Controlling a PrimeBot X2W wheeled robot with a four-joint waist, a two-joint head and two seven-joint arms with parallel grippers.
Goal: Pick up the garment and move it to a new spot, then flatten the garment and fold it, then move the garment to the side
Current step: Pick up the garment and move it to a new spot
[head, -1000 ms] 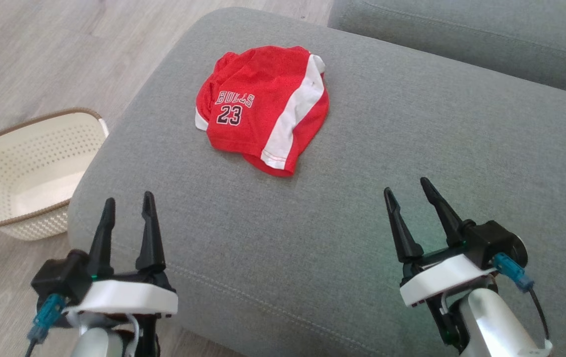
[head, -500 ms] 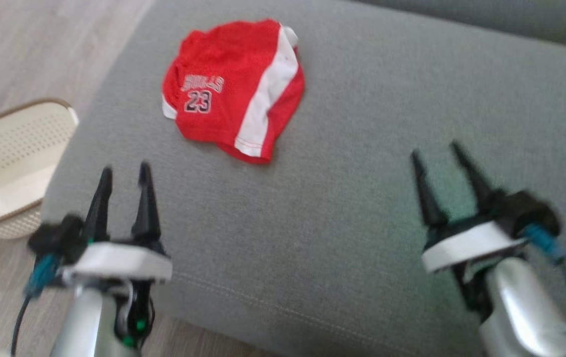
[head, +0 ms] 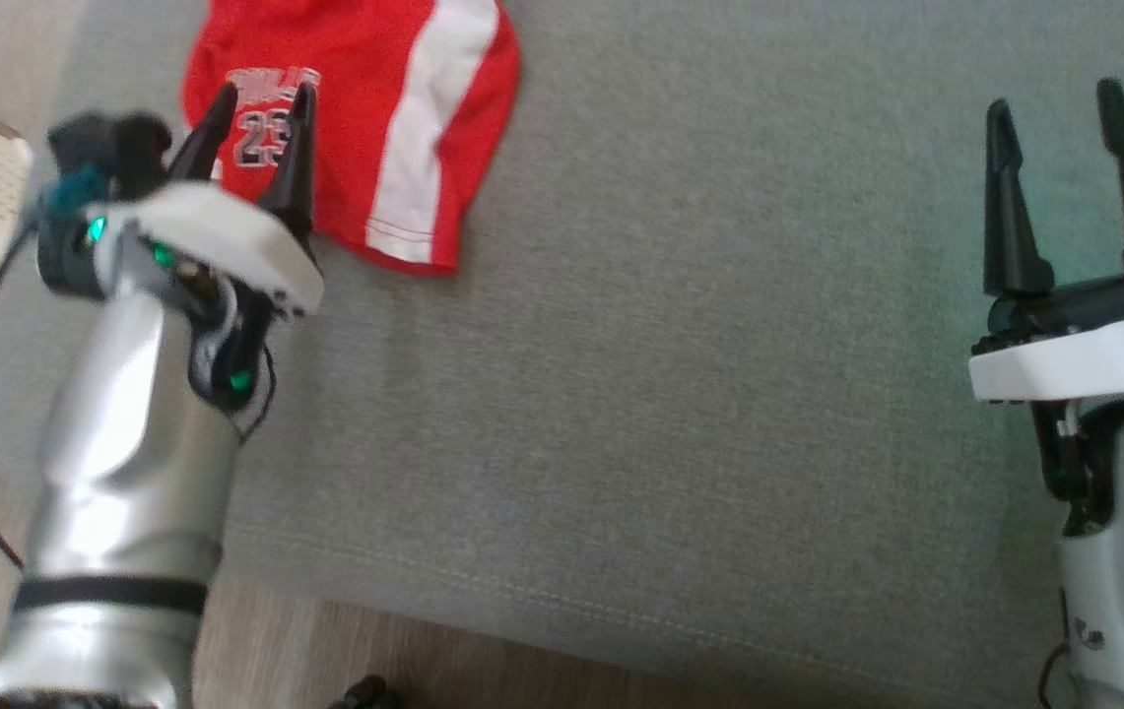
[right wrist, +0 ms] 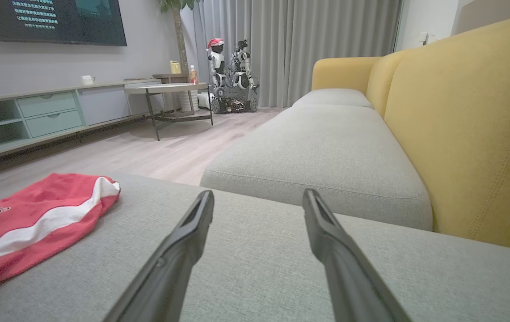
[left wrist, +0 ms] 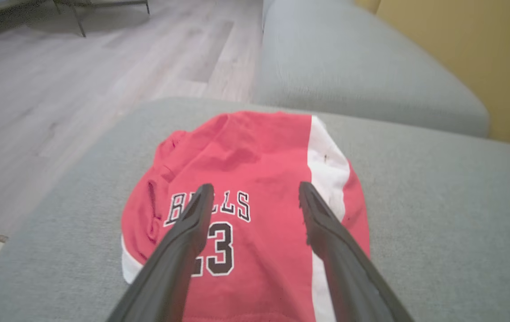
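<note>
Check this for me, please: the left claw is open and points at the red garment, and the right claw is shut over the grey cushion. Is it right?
One thing is wrong: the right claw is open, not shut. The right wrist view shows its fingers apart over the grey cushion. The left claw is open and points at the red garment, as you say.

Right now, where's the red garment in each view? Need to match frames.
Head view: red garment at top left, cut by the top edge, with the open left gripper in front of its number.
Left wrist view: garment at centre, seen between the fingers, print readable.
Right wrist view: garment at lower left, cut by the left edge.
Shared landmark: the grey cushion it lies on.
</note>
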